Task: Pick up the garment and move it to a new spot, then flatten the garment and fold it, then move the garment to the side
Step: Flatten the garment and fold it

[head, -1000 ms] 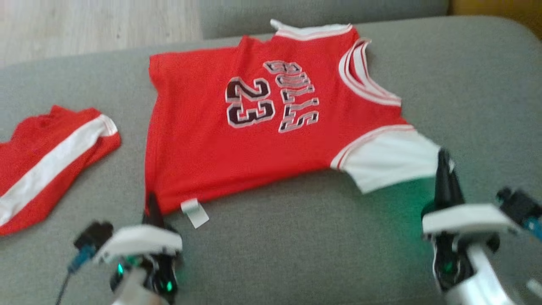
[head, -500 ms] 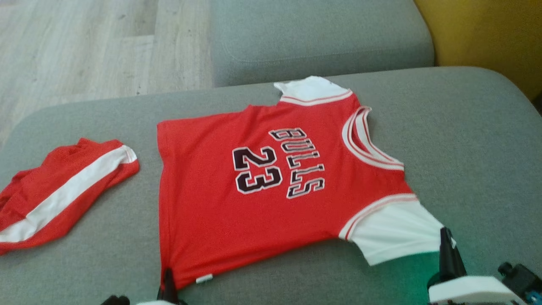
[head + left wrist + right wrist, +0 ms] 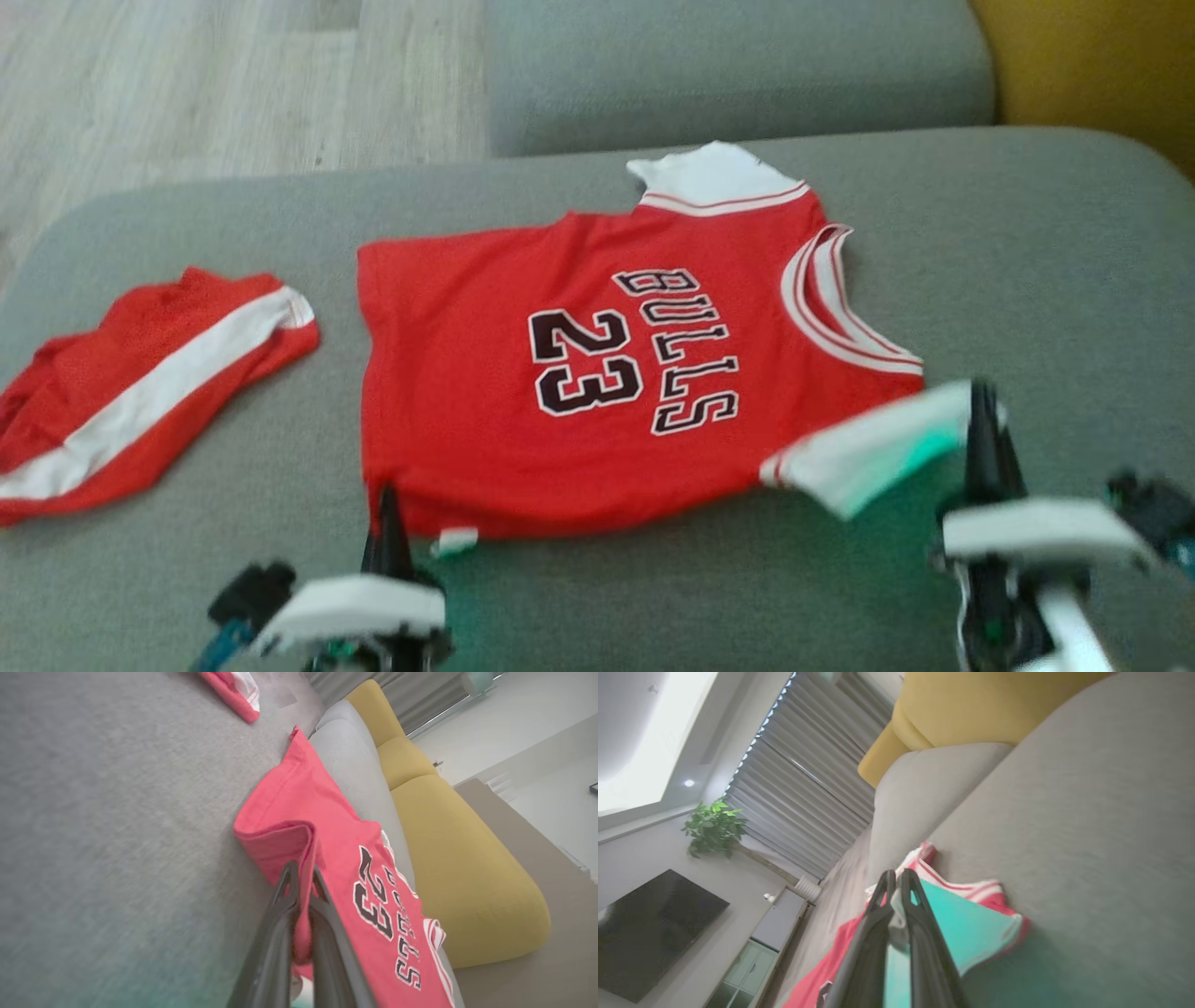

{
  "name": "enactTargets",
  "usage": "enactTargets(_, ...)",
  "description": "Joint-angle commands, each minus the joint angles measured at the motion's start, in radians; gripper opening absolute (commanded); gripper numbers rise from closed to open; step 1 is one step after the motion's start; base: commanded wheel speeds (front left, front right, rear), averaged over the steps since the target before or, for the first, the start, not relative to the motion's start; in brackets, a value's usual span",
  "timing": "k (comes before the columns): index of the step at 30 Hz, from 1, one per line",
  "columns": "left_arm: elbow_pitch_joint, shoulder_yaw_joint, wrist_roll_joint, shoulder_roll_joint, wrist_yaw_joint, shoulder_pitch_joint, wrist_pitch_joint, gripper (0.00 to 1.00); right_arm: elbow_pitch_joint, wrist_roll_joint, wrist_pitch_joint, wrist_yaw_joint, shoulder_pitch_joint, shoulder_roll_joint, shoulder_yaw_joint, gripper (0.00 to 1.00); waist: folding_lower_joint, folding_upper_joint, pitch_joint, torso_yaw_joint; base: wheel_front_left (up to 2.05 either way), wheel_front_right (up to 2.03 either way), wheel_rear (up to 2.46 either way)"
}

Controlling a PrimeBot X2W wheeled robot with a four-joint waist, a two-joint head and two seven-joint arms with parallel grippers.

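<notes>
Head view: red jersey (image 3: 485,439) reads BULLS 23 (black letters, white-edged).

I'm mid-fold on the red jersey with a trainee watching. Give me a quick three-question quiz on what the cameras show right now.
1. True or false: the left end effector is shut on a bottom corner of the jersey.
2. Which part of the jersey does the right end effector grip? A) white sleeve B) neckline C) printed number
3. Fill in: in the head view, the striped red garment lies to the jersey's ___.
Key: 1 true; 2 A; 3 left.
</notes>
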Motion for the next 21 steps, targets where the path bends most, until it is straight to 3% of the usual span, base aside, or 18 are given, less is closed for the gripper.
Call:
enactTargets(1,-0.033,0.017,-0.014,0.009,0.002,-0.073,-0.005,0.00,-0.031,-0.001,0.004,-0.001,-0.075,-0.005,0.018,0.00,0.0000,0.0000,0.033,0.019,0.00,0.00,0.00)
enactTargets(11,0.031,0.000,-0.120,0.009,0.045,-0.269,-0.005,0.00,0.128,-0.056,0.011,-0.001,-0.370,-0.004,0.003,0.00,0.0000,0.0000,0.160,0.075,0.00,0.00,0.00)
enactTargets(17,0.069,-0.015,-0.130,0.009,0.045,-0.360,-0.005,0.00,0.273,-0.092,-0.005,-0.001,-0.513,-0.003,-0.022,0.00,0.0000,0.0000,0.214,0.089,0.00,0.00,0.00)
enactTargets(18,0.073,-0.015,-0.123,0.009,0.043,-0.374,-0.005,0.22,0.295,-0.098,-0.007,-0.001,-0.532,-0.001,-0.020,0.25,0.0000,0.0000,0.219,0.090,0.00,0.00,0.00)
enactTargets(19,0.075,-0.015,-0.124,0.009,0.042,-0.386,-0.005,0.34,0.315,-0.103,-0.010,-0.001,-0.549,0.001,-0.016,0.52,0.0000,0.0000,0.225,0.090,0.00,0.00,0.00)
enactTargets(20,0.075,-0.017,-0.127,0.009,0.040,-0.397,-0.005,0.40,0.332,-0.109,-0.013,-0.001,-0.565,0.002,-0.015,0.84,0.0000,0.0000,0.229,0.089,0.00,0.00,0.00)
enactTargets(21,0.073,-0.017,-0.124,0.009,0.038,-0.409,-0.005,0.71,0.346,-0.116,-0.018,-0.001,-0.580,0.003,-0.018,1.00,0.0000,0.0000,0.233,0.089,0.00,0.00,0.00)
